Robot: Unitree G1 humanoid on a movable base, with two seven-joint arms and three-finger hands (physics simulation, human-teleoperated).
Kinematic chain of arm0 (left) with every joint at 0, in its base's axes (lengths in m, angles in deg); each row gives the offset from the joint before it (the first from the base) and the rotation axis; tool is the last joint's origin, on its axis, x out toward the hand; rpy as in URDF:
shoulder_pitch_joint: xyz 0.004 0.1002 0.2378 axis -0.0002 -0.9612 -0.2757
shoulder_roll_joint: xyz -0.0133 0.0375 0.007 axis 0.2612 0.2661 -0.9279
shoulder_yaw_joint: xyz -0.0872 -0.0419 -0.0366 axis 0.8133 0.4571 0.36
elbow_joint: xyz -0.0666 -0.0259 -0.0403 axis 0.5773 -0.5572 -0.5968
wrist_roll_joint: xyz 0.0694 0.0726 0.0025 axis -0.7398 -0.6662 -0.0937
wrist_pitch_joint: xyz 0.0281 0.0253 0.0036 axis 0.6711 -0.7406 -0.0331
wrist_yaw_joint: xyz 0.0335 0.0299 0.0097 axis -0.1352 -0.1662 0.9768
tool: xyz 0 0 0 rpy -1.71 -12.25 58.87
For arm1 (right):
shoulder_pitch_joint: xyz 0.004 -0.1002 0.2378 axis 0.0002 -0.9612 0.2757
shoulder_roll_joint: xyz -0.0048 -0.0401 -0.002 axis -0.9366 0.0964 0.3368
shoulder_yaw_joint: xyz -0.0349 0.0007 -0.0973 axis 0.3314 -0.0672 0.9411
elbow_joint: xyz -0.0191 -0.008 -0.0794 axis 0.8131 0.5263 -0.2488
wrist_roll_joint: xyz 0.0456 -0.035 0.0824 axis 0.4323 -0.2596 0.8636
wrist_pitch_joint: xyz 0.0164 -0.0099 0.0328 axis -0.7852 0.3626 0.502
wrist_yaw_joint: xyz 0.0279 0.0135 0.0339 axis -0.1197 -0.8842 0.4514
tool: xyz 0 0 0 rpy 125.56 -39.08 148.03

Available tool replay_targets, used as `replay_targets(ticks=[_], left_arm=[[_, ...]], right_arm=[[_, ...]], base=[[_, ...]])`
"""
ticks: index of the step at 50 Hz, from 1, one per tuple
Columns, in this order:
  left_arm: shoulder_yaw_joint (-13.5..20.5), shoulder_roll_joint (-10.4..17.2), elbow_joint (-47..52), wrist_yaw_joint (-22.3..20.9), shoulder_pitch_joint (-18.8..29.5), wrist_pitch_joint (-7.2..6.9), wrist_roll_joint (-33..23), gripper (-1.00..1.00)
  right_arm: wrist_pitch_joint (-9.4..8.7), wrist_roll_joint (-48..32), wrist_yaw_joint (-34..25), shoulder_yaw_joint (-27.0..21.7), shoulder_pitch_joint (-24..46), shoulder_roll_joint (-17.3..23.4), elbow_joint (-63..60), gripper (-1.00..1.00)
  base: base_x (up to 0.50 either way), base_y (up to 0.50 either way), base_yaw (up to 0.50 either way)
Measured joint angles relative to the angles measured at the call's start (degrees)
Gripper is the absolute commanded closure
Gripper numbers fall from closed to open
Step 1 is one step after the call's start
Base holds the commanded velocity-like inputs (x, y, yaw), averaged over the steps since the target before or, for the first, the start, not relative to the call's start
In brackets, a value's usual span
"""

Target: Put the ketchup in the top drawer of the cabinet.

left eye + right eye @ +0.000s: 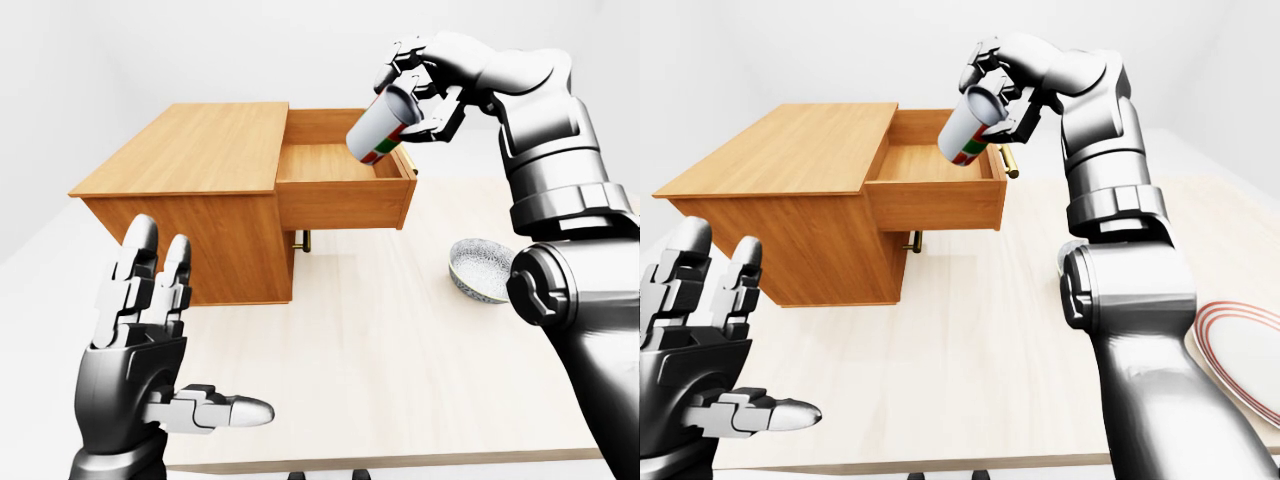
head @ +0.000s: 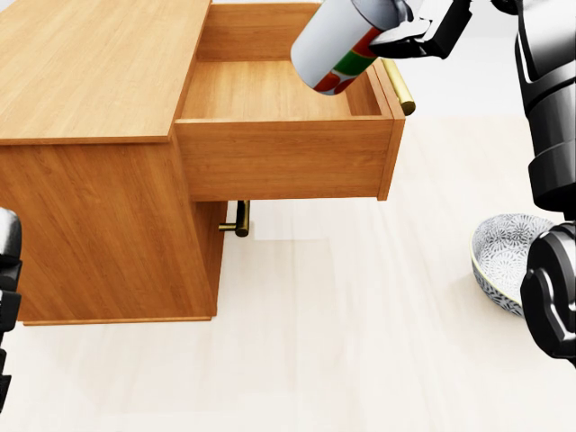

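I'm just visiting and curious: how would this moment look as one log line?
right hand: shut on ketchup | ketchup: tilted above open top drawer | left hand: open, idle

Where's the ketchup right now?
In the left-eye view, the ketchup is top centre-right, tilted, held in the right hand above the open top drawer.
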Motion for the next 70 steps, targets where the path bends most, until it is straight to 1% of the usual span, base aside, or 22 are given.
replay_targets(ticks=[13,22,32,70], left_arm=[[-0.04,0.06,0.95,0.25,0.15,0.0,-0.06,-1.0],[-0.06,0.07,1.42,0.33,0.23,0.0,-0.13,-1.0],[0.13,0.09,1.55,0.29,0.45,0.0,-0.02,-1.0],[0.83,-0.36,0.04,-1.05,-0.41,0.0,0.7,-1.0]], right_arm=[[0.0,0.31,0.0,0.08,-1.02,0.51,0.89,1.0],[0.0,0.12,0.0,-0.02,-0.94,1.21,1.43,1.0],[0.0,-0.25,0.0,0.1,-0.39,1.07,2.0,1.0],[0.0,-1.34,0.0,0.91,-2.58,-3.18,3.15,1.0]], base=[[0.0,0.0,0.0],[0.0,0.0,0.0],[0.0,0.0,0.0],[0.0,0.0,0.0]])
